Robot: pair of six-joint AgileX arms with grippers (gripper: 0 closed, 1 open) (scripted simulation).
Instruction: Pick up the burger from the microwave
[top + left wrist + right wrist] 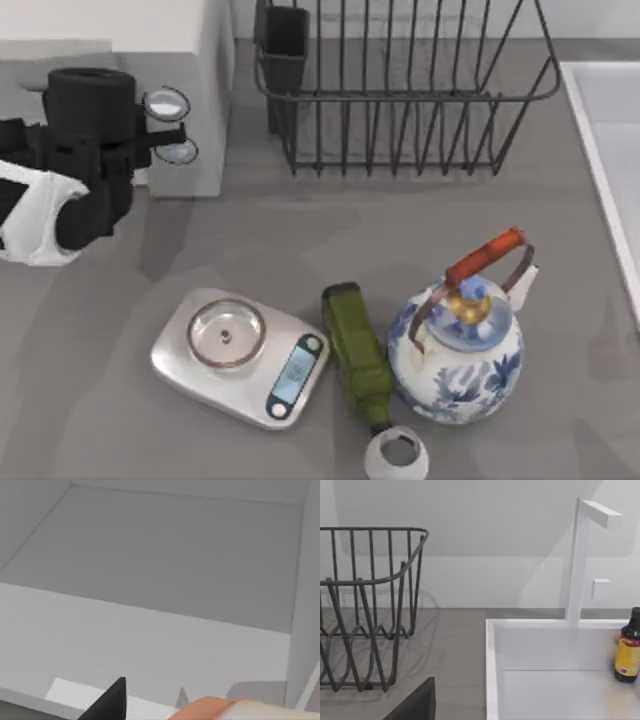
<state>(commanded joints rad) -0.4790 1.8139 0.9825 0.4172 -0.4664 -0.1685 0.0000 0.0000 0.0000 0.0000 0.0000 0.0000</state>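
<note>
microwave [190,60] upper left | rack [400,90] top middle | scale [240,355], bottle [358,358], kettle [458,350] along the bottom

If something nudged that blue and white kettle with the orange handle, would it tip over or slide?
The round blue-and-white porcelain kettle would probably slide rather than tip: its body looks wide and squat. It may be fragile and slippery if glazed. The green bottle lying right against it might get pushed along.

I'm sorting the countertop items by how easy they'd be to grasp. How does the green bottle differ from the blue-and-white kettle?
The green bottle lies on its side; the kettle stands upright. The bottle is slim, long and plain dark olive green; the kettle is round and bulbous, white with blue patterning. The kettle carries an arched handle with an orange-red grip over its lid; the bottle has no handle. Both rest on the grey counter, right next to each other, near the top view's lower edge.
</note>
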